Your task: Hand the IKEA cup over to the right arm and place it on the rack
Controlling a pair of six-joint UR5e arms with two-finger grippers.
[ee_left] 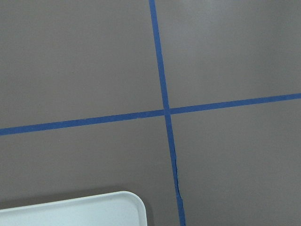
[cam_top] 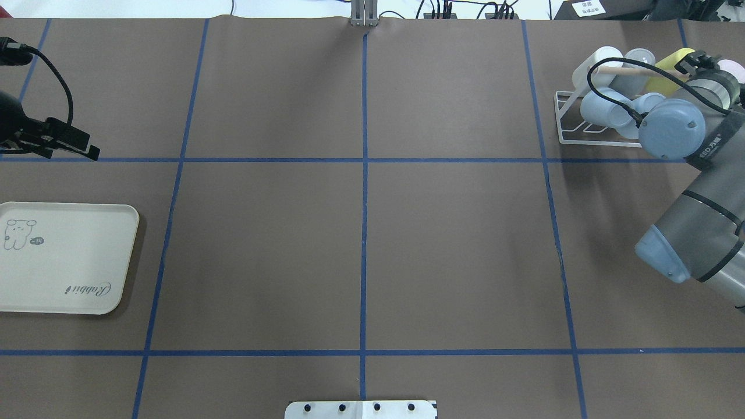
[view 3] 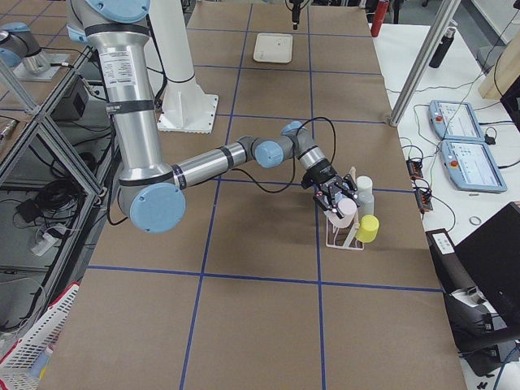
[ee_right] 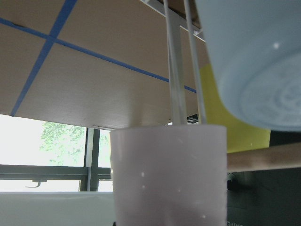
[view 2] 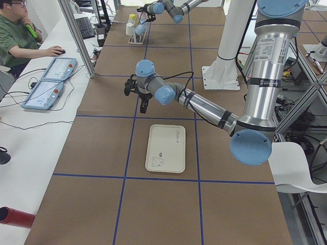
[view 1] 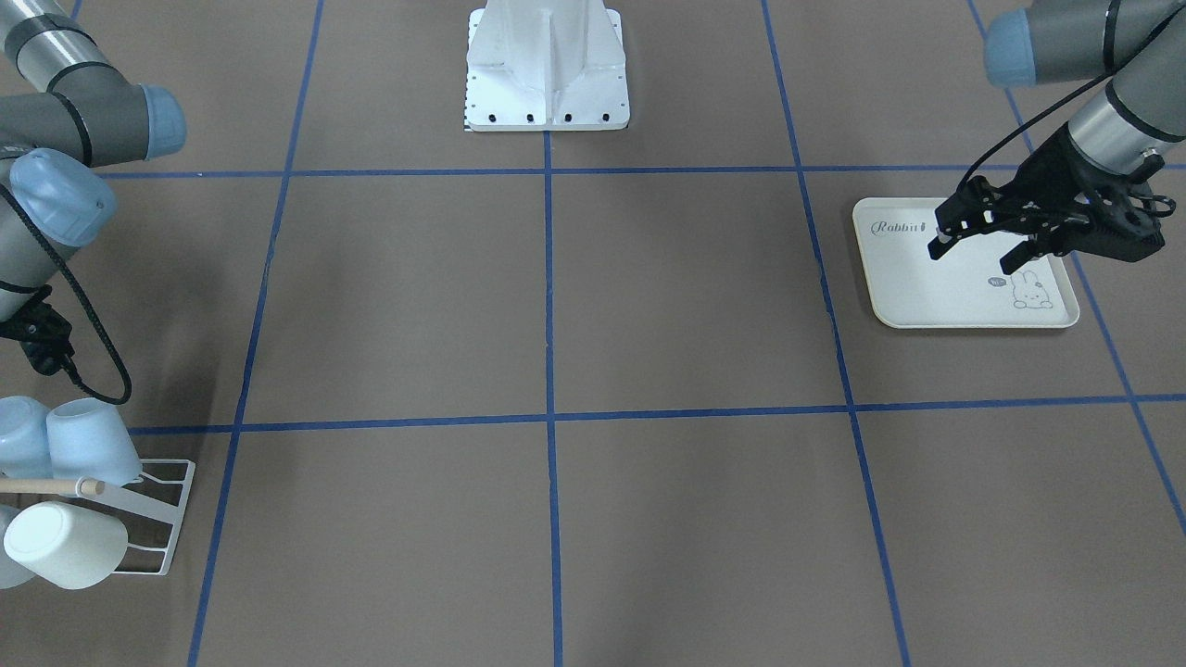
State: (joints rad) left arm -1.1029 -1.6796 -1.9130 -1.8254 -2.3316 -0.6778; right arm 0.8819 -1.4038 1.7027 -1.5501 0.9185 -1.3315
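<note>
The white wire rack (view 1: 159,519) (cam_top: 567,125) (view 3: 335,237) carries several cups: light blue (view 1: 88,443), white (view 1: 65,545) and yellow (cam_top: 669,67). A wooden rod (ee_right: 263,157) runs across it. My right gripper (view 3: 337,193) is at the rack's top, shut on a pale pink IKEA cup (ee_right: 169,174) (view 3: 348,208); its fingers stay hidden in the right wrist view. A light blue cup (ee_right: 263,61) hangs just above the pink one. Far across the table, my left gripper (view 1: 973,257) is open and holds nothing, hovering near the cream rabbit-print tray (view 1: 927,296) (cam_top: 70,273).
The white robot base plate (view 1: 547,65) sits at the table's middle edge. Blue tape lines (cam_top: 364,233) divide the brown table. A person (view 2: 15,35) sits at a side bench with control tablets (view 2: 51,81). A tray corner (ee_left: 94,209) shows in the left wrist view.
</note>
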